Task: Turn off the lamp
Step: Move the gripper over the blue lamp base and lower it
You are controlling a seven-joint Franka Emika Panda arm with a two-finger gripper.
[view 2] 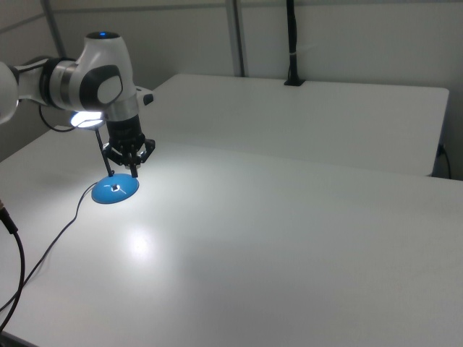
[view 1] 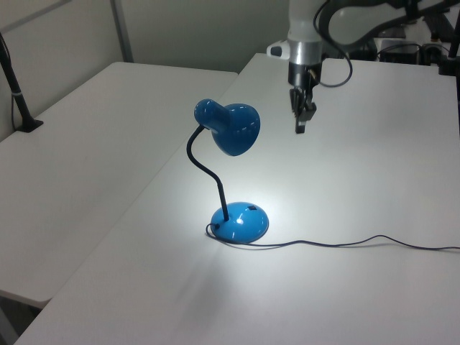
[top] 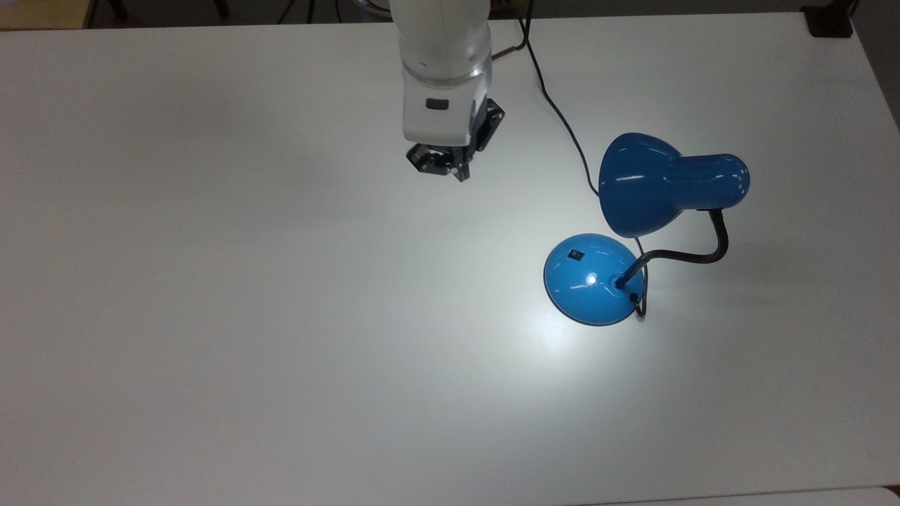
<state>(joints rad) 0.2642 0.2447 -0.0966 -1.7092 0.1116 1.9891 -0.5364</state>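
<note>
lamp (top: 633, 225): 1, lit, on table (top: 211, 316) | tool (top: 460, 174): 1, fingers together, holding nothing, well apart from lamp

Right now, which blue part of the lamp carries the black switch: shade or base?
The round domed base on the table. The small black switch sits on its upper surface; the bell-shaped shade, up on the gooseneck, shows none.

The blue desk lamp (top: 636, 232) sat lit on the white tabletop (top: 211, 316), glare pooling by its domed base (top: 593, 279). The tool (top: 459, 171), fingers pinched together, hung up and toward the top view's left of the shade (top: 643, 184), well apart. The black cord (top: 555, 105) trailed off between them.
</note>
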